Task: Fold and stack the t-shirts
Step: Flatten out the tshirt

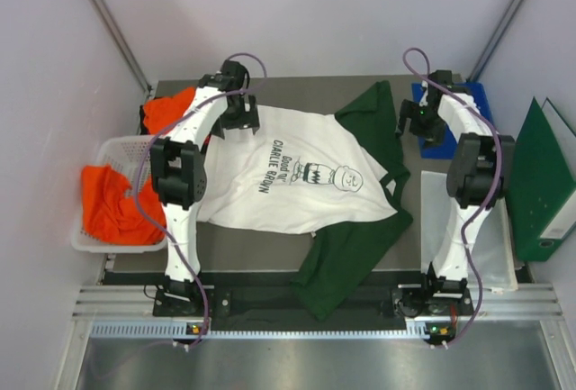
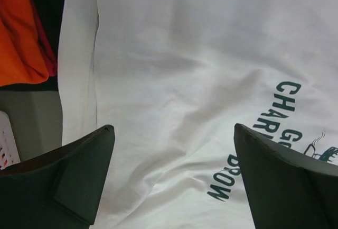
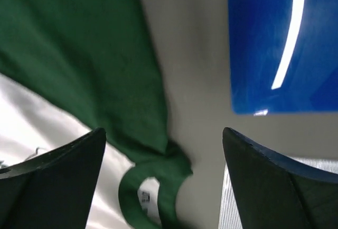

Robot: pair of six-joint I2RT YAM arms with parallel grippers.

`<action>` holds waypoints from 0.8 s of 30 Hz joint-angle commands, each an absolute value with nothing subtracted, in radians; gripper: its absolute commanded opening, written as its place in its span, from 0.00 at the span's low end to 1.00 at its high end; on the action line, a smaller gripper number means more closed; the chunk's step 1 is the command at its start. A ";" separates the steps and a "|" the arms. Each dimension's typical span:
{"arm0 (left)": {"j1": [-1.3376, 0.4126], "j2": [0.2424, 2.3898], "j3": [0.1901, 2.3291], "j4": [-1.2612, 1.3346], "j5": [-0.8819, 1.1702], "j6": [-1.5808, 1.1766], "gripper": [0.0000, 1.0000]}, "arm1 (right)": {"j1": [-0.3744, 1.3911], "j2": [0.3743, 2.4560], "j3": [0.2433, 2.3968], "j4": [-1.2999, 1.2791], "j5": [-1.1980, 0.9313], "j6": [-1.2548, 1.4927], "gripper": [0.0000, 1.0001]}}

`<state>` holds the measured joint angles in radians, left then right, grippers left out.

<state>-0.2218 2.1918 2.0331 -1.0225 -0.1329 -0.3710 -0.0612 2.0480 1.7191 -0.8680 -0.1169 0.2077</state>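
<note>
White shirt (image 1: 297, 174) flat mid-bench (print up). Left gripper (image 2: 173, 127) gaping over its hem end; right gripper (image 3: 163, 130) gaping beside green sleeve, far-right. Orange shirt (image 1: 171, 109) far-left corner; another (image 1: 112, 196) in basket (image 1: 121, 149), left edge.

Flat white t-shirt (image 1: 297, 208); orange t-shirts (image 1: 108, 196), seemingly

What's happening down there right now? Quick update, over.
Left tool open over Charlie Brown t-shirt, spread out, unfolded. Right tool open beside its green sleeve. Nothing on it.
</note>
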 commanded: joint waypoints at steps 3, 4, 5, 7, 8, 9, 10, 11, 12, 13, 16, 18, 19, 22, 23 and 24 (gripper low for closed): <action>-0.196 2.241 2.095 -1.042 -0.146 -0.354 0.99 | -0.049 2.144 1.841 -0.801 -0.103 0.195 0.81; -0.192 2.243 2.094 -1.043 -0.146 -0.356 0.99 | -0.049 2.154 1.845 -0.804 -0.104 0.195 0.80; -0.190 2.244 2.092 -1.045 -0.144 -0.356 0.99 | -0.049 2.158 1.850 -0.810 -0.113 0.195 0.73; -0.189 2.246 2.091 -1.045 -0.147 -0.356 0.99 | -0.048 2.169 1.850 -0.818 -0.124 0.198 0.67; -0.189 2.246 2.085 -1.045 -0.147 -0.356 0.99 | -0.048 2.171 1.847 -0.819 -0.138 0.199 0.58; -0.189 2.247 2.083 -1.043 -0.150 -0.357 0.99 | -0.046 2.175 1.844 -0.822 -0.146 0.204 0.56; -0.189 2.249 2.082 -1.045 -0.149 -0.359 0.99 | -0.046 2.181 1.842 -0.827 -0.158 0.204 0.54; -0.189 2.247 2.076 -1.045 -0.150 -0.362 0.99 | -0.045 2.189 1.842 -0.831 -0.173 0.206 0.53; -0.189 2.247 2.074 -1.045 -0.150 -0.364 0.99 | -0.041 2.197 1.845 -0.851 -0.181 0.204 0.52; -0.189 2.246 2.071 -1.043 -0.150 -0.365 0.99 | -0.040 2.218 1.850 -0.862 -0.187 0.198 0.50; -0.189 2.240 2.056 -1.040 -0.153 -0.371 0.99 | -0.034 2.255 1.855 -0.899 -0.201 0.195 0.47; -0.189 2.235 2.049 -1.040 -0.155 -0.373 0.99 | -0.031 2.269 1.855 -0.917 -0.206 0.196 0.43; -0.189 2.230 2.043 -1.039 -0.159 -0.373 0.99 | -0.031 2.281 1.856 -0.917 -0.207 0.195 0.37; -0.187 2.220 2.028 -1.035 -0.163 -0.376 0.99 | -0.028 2.292 1.852 -0.916 -0.215 0.195 0.13; -0.187 2.217 2.023 -1.032 -0.163 -0.377 0.99 | -0.029 2.290 1.852 -0.916 -0.213 0.193 0.07; -0.187 2.214 2.020 -1.034 -0.164 -0.377 0.99 | -0.028 2.287 1.852 -0.914 -0.210 0.199 0.03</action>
<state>-0.1905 2.2547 2.0369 -1.0344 -0.1463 -0.3668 -0.0422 2.2562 1.8347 -0.8936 -0.2031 0.2012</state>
